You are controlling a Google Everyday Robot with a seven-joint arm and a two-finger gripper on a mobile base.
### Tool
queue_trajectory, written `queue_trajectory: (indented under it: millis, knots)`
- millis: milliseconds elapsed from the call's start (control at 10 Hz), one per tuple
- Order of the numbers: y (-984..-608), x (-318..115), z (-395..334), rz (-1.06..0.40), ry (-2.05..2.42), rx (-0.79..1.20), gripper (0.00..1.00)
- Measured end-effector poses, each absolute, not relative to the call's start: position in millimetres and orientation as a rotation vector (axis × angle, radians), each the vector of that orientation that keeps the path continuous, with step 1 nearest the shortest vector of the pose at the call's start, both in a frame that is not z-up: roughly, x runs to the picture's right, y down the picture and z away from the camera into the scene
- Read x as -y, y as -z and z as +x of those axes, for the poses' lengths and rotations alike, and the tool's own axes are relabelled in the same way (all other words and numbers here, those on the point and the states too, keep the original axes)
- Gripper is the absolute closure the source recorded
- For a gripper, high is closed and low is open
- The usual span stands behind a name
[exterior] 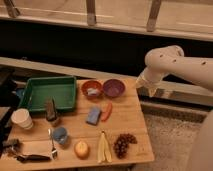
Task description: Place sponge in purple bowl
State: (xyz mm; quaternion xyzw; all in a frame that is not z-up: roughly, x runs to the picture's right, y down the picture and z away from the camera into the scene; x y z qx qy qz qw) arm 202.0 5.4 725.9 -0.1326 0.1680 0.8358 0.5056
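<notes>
hovering jaws right, one sponge (93,115), two bowls (113,88) (92,89)

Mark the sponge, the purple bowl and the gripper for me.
sponge (93,115): camera view, middle of top face.
purple bowl (113,88): camera view, bare inner floor.
gripper (150,91): camera view, lower tip, right of the purple bowl.

A single camera looks steeply down on a wooden table (127,125) from its near side, facing a dark wall (75,47) and railing (90,12) across the top of the frame. It stands at middle distance, so the tabletop fills the lower left and centre. The gripper (150,91) sits at centre right, beside the table's far right corner.
</notes>
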Motion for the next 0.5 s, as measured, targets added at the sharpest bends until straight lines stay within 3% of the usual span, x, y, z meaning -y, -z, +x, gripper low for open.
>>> queue_trajectory:
  millis: [500]
  knots:
    - [-738, 0, 99, -0.404, -1.834, -0.325, 0.36]
